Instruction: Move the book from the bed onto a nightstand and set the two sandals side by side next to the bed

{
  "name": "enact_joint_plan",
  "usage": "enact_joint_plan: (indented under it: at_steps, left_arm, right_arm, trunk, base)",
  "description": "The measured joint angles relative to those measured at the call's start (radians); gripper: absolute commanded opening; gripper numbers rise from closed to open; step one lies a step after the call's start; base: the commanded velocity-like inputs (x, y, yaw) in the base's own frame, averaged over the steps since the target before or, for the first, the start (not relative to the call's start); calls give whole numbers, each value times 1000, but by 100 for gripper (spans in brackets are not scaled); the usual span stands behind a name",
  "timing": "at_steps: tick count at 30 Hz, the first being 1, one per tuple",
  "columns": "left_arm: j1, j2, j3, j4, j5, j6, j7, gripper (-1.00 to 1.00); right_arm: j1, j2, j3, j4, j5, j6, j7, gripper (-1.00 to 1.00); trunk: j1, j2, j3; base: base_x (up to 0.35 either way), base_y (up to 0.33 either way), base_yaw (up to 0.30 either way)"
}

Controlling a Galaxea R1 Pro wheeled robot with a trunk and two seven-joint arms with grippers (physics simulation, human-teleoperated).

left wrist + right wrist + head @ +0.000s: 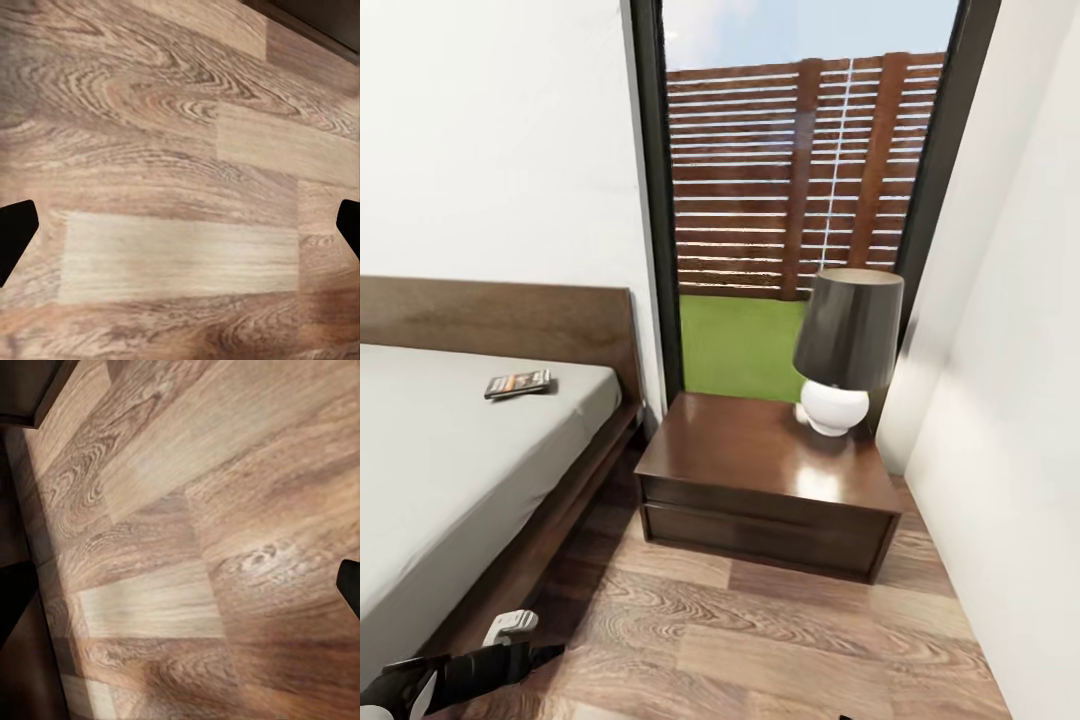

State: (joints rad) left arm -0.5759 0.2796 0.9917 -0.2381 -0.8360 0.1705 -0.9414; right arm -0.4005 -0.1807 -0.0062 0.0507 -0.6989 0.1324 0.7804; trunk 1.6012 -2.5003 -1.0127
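One book [518,383] lies flat on the light-grey mattress of the bed [450,470], close to the headboard and near the mattress's right-hand edge, with bare mattress all round it. To the right of the bed stands the nightstand [760,470], a low dark glossy cabinet set apart from the bed frame by a narrow strip of wood-plank floor [780,630]. A lamp [845,350] with a dark shade and a round white base sits at the nightstand's back right corner, leaving the front and left of its top bare. Behind it rises a tall black-framed window [800,200] looking onto a slatted brown fence and green lawn. A white wall [1010,400] closes in just beside the nightstand's right side, so the open floor narrows toward the window and widens toward the camera.

At the head view's lower left, part of the left arm [450,675] shows dark and white beside the bed frame's edge. In the left wrist view the left hand [180,232] is spread wide, its dark fingertips [15,232] at opposite edges over bare planks. In the right wrist view the right hand [180,585] is likewise wide apart above the floor, holding nothing.
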Motion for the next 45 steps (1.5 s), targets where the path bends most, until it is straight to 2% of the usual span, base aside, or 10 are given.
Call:
enact_joint_plan:
  at_steps: [22,45]
  left_arm:
    - [0,0,0,0,0,0,0,100]
    - [0,-10,-1,0,3,-1,1,100]
  right_arm:
    - [0,1,3,0,4,-2,0,100]
    - [0,-5,-1,0,1,2,-1,100]
  trunk:
    - [0,0,0]
    - [0,0,0]
  base:
    - [143,6,-4]
    - [16,0,0]
